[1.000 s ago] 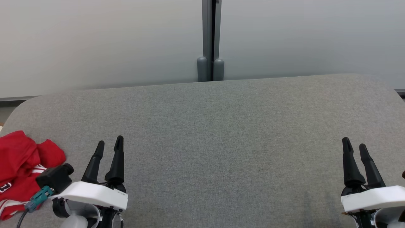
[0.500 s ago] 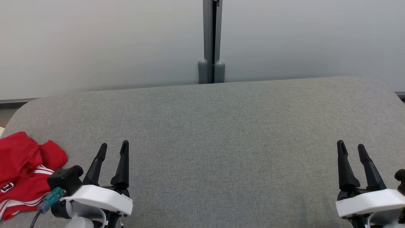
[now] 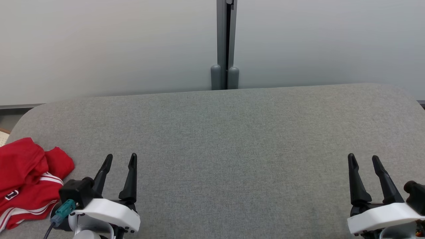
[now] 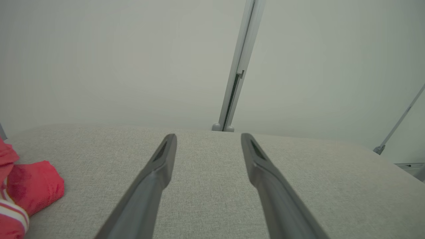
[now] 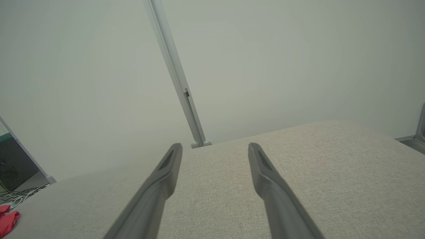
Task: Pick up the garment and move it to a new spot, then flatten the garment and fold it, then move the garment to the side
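The garment (image 3: 28, 182) is a red piece with white stripes, lying crumpled at the left end of the grey padded surface (image 3: 232, 132). Part of the garment (image 4: 30, 189) shows at the left edge of the left wrist view, and a scrap of the garment (image 5: 8, 221) at the far lower left of the right wrist view. My left gripper (image 3: 121, 159) hovers open just right of it, nothing between its fingers. My right gripper (image 3: 363, 160) stands open at the lower right, far from the cloth.
A pale wall with a grey vertical post (image 3: 225, 46) runs behind the surface. The surface's rounded left corner (image 3: 23, 116) lies close to the cloth. Cables (image 5: 20, 194) lie on the floor beyond the left end.
The whole head view has shifted slightly, so the camera has moved. Both grippers sit a little lower in it and stay open. The garment lies as before.
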